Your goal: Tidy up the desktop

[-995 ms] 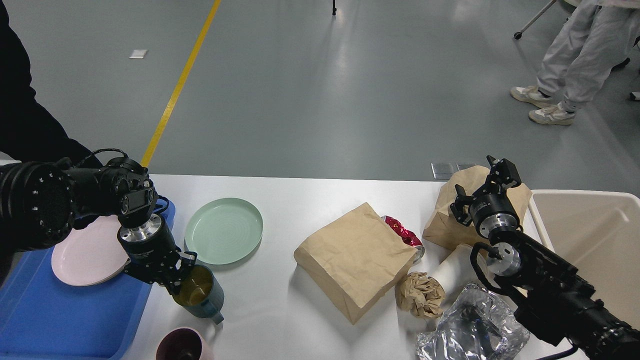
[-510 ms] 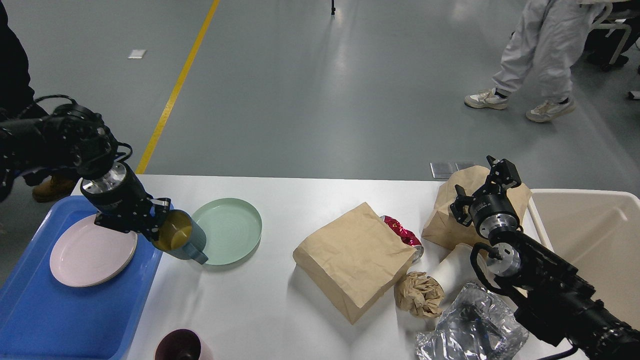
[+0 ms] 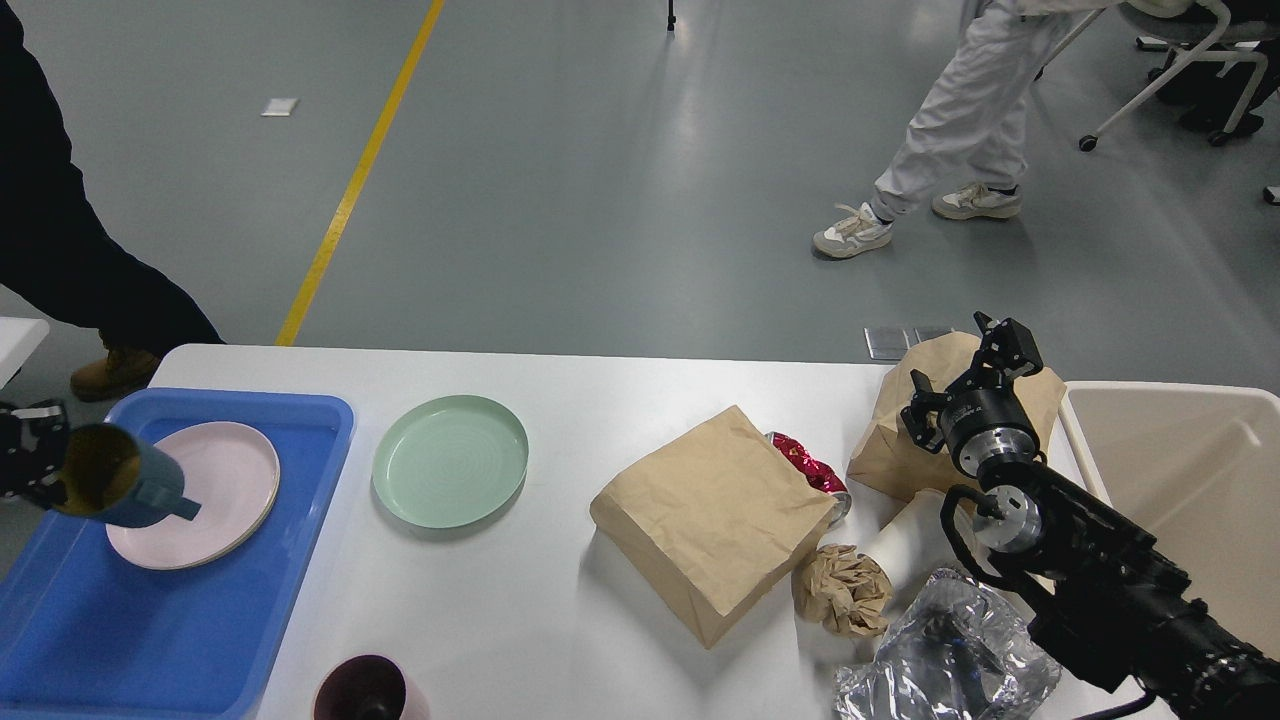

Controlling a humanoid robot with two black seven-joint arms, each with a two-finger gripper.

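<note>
The white desktop (image 3: 600,400) holds dishes on the left and trash on the right. My left gripper (image 3: 40,470) is at the far left edge, mostly out of view. It is shut on a teal mug (image 3: 120,485) that is tilted on its side above the left part of the blue tray (image 3: 150,630). My right gripper (image 3: 965,378) is open and empty, in front of a small brown paper bag (image 3: 890,450) near the back right.
A pink plate (image 3: 215,500) lies in the tray; a mint plate (image 3: 450,460) and a dark red cup (image 3: 365,690) sit beside it. A large brown bag (image 3: 715,520), red foil can (image 3: 805,465), paper ball (image 3: 845,590) and clear plastic (image 3: 940,660) lie right. A beige bin (image 3: 1180,480) stands far right.
My left arm has swung left with the teal mug, from beside the mint plate to over the tray's left side. The right arm has not moved. A person behind walks left.
</note>
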